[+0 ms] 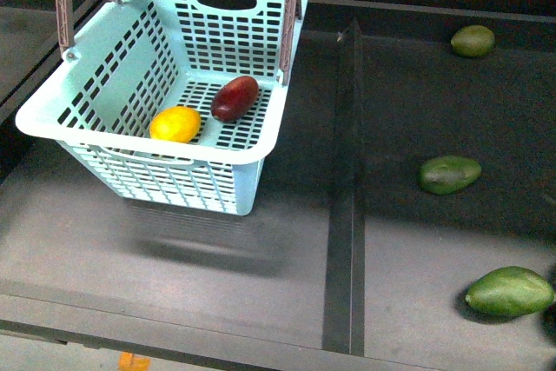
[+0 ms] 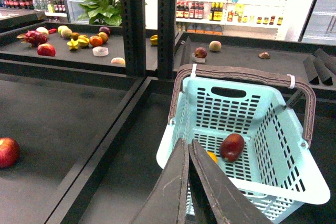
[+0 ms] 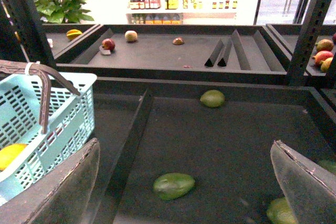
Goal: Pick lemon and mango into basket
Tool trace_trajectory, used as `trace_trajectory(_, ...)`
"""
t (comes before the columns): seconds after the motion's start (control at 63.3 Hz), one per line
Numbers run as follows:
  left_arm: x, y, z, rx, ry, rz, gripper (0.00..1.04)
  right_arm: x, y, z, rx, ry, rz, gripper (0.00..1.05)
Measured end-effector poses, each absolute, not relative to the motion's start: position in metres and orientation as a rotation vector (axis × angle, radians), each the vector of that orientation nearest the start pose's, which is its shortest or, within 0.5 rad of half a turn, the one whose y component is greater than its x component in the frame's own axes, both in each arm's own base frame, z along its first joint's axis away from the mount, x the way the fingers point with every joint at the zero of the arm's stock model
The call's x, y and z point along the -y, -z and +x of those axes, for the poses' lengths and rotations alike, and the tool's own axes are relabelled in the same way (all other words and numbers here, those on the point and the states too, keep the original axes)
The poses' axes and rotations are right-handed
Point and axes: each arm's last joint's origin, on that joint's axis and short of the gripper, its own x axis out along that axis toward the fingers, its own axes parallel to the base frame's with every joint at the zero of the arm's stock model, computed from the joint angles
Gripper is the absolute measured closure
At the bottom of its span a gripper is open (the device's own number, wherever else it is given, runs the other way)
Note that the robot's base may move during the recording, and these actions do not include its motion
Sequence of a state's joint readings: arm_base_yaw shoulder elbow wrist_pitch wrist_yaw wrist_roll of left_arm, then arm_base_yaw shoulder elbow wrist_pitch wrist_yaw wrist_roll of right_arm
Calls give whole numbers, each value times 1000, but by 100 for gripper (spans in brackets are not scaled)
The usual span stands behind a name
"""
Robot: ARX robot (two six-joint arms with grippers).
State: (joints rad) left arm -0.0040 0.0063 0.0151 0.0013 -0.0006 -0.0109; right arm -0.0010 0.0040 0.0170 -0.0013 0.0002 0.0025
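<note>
The left hand [image 2: 188, 182] hangs above the tabletop [image 1: 174, 249] just short of the basket [image 1: 113, 84], its two dark fingers pressed together with nothing between them. The right hand [image 3: 184, 182] hovers on the far side of the divider [image 1: 347, 215] from the basket, fingers spread wide apart and empty, over green fruits [image 3: 174, 185].

The basket rests flat, both brown handles [image 1: 287, 6] swung up at its far end. Inside it, on the slotted floor, the lemon [image 1: 175, 124] lies toward the near wall and the mango [image 1: 234, 97] sits just beyond it, the two close together; whether they touch cannot be told.

In the front view neither arm shows. Bare dark tabletop runs in front of the basket and between it and the raised divider. Beyond the divider three green fruits [image 1: 449, 174] lie well apart from the basket, with open surface between them. A red apple [image 2: 8, 151] lies far from the basket on the neighbouring shelf [image 2: 63, 124].
</note>
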Motion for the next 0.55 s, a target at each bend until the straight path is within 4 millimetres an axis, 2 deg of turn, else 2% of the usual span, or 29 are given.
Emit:
trace_trajectory(0.111,0,-168,97,10,3,-12,101,0,-169,97,12,1,3,9)
trace_trajectory(0.142,0,-168,97,10,3,-11,96,0,-169,97,12,1,3,9)
trace_trajectory(0.553,0,-168,97,10,3,-11,8,0,-169,97,12,1,2,9)
